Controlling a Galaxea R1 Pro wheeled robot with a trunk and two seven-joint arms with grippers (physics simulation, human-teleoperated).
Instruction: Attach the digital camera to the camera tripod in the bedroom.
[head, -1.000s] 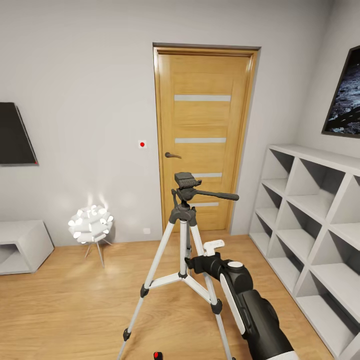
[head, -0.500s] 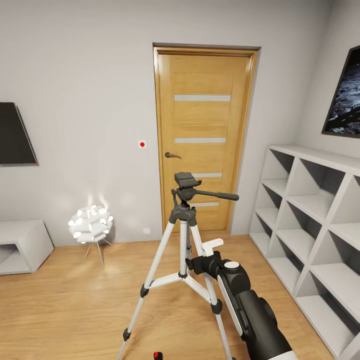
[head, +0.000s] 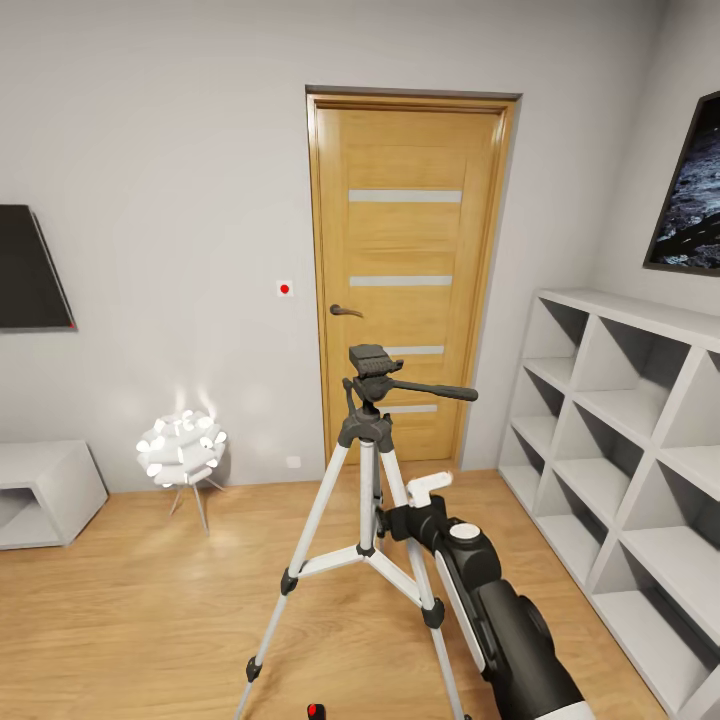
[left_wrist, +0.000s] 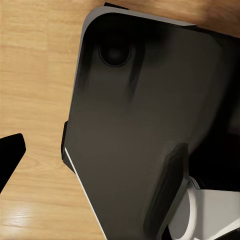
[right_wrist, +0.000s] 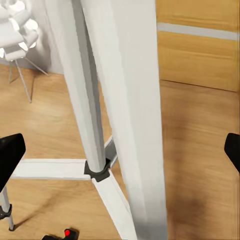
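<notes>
The camera tripod (head: 366, 430) stands on the wood floor before the oak door, its black head (head: 372, 360) bare and its pan handle (head: 435, 391) pointing right. My right gripper (head: 384, 522) is held low against the centre column, open, with a silver leg (right_wrist: 125, 125) between its wide-apart fingertips (right_wrist: 10, 155). The digital camera (head: 316, 711) lies on the floor between the tripod's legs, a black shape with a red dot (right_wrist: 62, 235), apart from both grippers. One black fingertip (left_wrist: 10, 155) of my left gripper shows at the edge beside my own dark body (left_wrist: 140, 125), over wood floor.
The oak door (head: 410, 270) is shut behind the tripod. A grey cube shelf (head: 630, 420) lines the right wall under a dark picture (head: 692, 195). A white spiky-ball lamp (head: 182, 447), a low grey cabinet (head: 40, 490) and a black TV (head: 30, 270) are at the left.
My right arm has shifted slightly, its wrist rising a little and the gripper nudging along the tripod's column. The tripod and the camera have not moved.
</notes>
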